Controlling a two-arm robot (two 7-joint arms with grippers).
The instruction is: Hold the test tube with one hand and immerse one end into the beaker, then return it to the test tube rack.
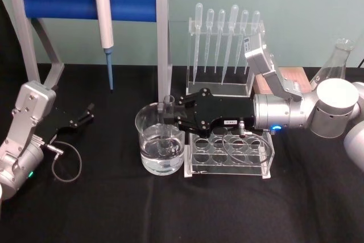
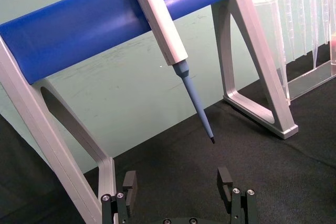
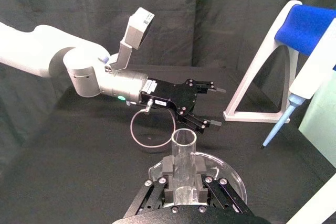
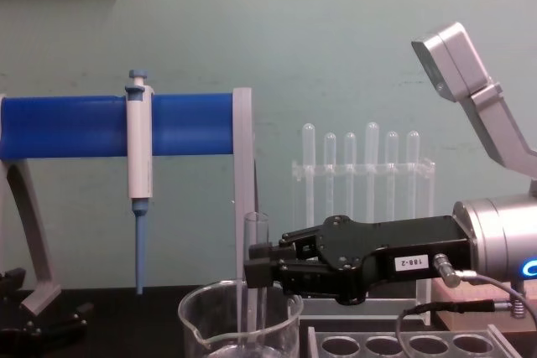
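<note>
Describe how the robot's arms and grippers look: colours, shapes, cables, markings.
The right arm and left arm are silver cylinders with white shells behind. The right gripper and left gripper are flat, black, two-fingered. The right one bears a small white label. A thin grey cable loops at each wrist, under an angular silver camera housing.

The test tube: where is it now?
In the head view, at centre table, the test tube stands upright inside the beaker, held by the right gripper, just left of the test tube rack.
</note>
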